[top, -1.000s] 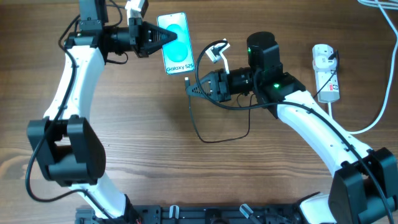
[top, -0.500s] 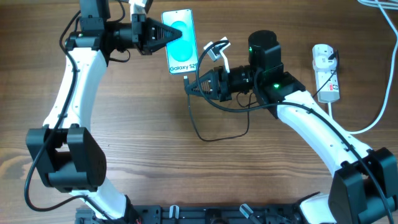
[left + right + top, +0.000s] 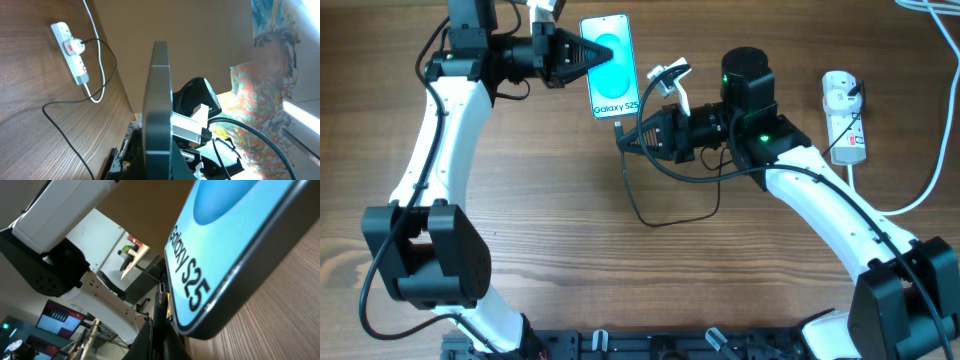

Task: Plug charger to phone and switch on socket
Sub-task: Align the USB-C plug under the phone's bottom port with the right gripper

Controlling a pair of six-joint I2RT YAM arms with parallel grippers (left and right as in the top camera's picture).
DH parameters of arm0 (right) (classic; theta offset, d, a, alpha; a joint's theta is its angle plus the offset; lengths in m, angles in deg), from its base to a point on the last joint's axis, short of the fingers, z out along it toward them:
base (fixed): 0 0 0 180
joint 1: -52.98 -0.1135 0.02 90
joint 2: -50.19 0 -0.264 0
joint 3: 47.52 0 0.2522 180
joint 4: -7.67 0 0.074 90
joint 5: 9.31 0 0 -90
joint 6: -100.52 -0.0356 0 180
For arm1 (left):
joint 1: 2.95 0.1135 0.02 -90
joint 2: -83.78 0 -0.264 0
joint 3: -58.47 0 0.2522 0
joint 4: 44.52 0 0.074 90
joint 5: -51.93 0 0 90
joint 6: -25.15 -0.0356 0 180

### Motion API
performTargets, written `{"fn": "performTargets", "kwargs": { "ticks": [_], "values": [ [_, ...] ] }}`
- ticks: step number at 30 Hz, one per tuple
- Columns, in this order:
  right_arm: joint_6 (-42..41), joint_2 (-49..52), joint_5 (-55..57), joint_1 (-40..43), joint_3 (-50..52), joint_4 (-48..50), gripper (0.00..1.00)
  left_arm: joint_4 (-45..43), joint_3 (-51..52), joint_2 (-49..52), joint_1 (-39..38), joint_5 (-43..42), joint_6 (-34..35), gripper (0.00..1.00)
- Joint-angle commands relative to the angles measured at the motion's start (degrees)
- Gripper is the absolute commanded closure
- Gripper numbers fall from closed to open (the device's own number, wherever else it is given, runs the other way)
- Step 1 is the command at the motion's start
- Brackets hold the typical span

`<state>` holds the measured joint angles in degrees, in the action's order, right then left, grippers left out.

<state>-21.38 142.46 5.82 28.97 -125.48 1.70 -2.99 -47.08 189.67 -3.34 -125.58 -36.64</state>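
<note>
Your left gripper (image 3: 583,57) has carried the phone (image 3: 611,65) a little to the right and toward the far edge of the table (image 3: 520,240) since a second ago. Over the last half second it barely shifts. Its fingers are pinched on the phone's long left side, screen up. The right gripper (image 3: 623,137) is pressed together on the charger (image 3: 650,224) just behind its plug tip (image 3: 620,127). It has hardly moved, so the gap has closed from the phone's side.

The tip now sits just beside the phone's near short end, next to the printed text. In the right wrist view the tip (image 3: 160,294) stands close under that end of the phone (image 3: 235,245), but you cannot tell whether it is in the port. I judge you are at the alignment step, with insertion yet to come. The socket (image 3: 844,118) lies well apart on the right, untouched, with a black lead already in it.
</note>
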Motion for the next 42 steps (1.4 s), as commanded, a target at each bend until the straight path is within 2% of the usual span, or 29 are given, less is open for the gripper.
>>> {"fn": "performTargets", "kwargs": {
  "ticks": [1, 31, 42],
  "values": [
    [-1.31, 0.31, 1.31, 0.15, 0.09, 0.28, 0.96, -0.33, -0.90, -1.75, -0.11, -0.98, 0.59, 0.96],
    [-3.74, 0.31, 1.99, 2.23, 0.09, 1.16, 0.96, -0.37, -0.90, -1.75, -2.03, -1.84, -0.96, 0.96],
    [-10.95, 0.31, 3.43, 3.45, 0.09, 9.62, 0.96, -0.35, -0.90, -1.75, -2.12, -1.84, -0.96, 0.96]
  ]
}}
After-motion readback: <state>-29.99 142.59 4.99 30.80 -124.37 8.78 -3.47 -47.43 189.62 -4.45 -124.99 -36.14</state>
